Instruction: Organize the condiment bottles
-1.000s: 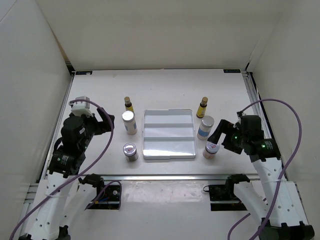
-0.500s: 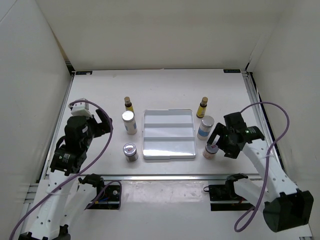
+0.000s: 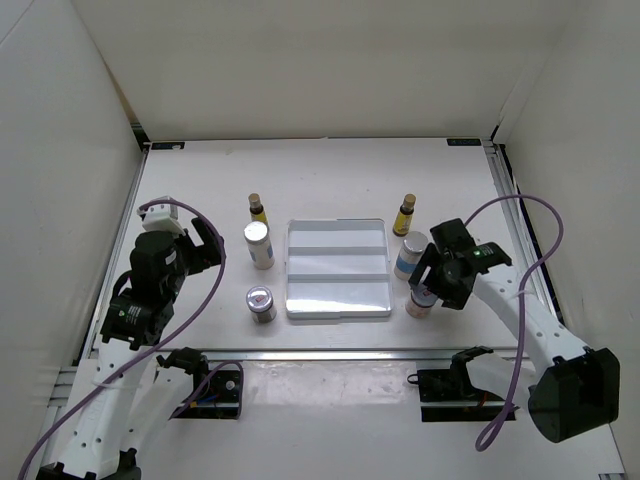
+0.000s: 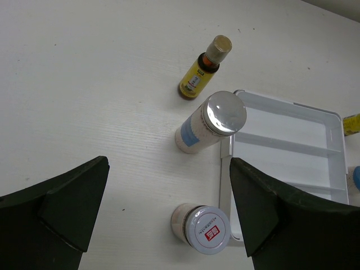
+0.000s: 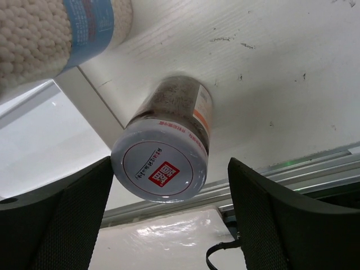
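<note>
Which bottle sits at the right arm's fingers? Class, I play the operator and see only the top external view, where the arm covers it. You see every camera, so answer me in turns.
Observer: In the right wrist view, a short jar with dark speckled contents stands between the open fingers of the right gripper.
Operator: How would I know its lid?
Observer: The lid carries a red square mark inside a thin ring.
Operator: And the left arm?
Observer: The left wrist view looks down between the open fingers of the left gripper at the other short jar, whose lid bears the same red mark.
</note>
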You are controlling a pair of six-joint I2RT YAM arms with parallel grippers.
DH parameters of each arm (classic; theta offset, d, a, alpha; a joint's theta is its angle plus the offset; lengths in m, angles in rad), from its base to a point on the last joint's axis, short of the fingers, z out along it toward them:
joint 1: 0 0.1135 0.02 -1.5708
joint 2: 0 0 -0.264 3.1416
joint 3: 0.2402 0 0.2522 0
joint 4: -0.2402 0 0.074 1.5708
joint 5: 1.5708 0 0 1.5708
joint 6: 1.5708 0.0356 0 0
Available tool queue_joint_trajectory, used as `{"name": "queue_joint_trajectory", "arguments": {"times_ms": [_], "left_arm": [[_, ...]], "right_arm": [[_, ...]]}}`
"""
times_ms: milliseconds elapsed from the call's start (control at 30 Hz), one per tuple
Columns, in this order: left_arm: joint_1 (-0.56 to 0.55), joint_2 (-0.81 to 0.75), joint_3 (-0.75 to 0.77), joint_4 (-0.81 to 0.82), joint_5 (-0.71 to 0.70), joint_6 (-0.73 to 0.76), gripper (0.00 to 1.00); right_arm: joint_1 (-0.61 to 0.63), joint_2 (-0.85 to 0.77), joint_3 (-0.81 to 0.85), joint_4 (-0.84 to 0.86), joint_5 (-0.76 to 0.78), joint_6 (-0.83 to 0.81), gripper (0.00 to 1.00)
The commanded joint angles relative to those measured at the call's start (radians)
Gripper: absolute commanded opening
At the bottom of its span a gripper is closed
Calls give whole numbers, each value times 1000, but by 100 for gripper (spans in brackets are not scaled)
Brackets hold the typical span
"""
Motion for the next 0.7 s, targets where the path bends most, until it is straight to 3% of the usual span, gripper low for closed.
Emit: {"name": "queue_joint_trajectory", "arguments": {"times_ms": [0,267,433,500,533,667], "left_arm": [[-2,-1,3,-1,-18,3,99],[-2,-1,3,-1,-18,3,99],[-2,-1,3,-1,-18,3,99],[-2,-1,3,-1,-18,3,99],[-2,-1,3,-1,-18,3,99],[-2,8,3,-1,-18,3,99]], "right_arm": [[4,13,-16,31,36,26,84],[4,45,-38,86,36,8,70],[27,-5,-12,45,54,8,43],[75,-57,11,2,103,22,30],[120,-88,40,-13,120,37,18],[254,-125,138,-111,216,98,0]]}}
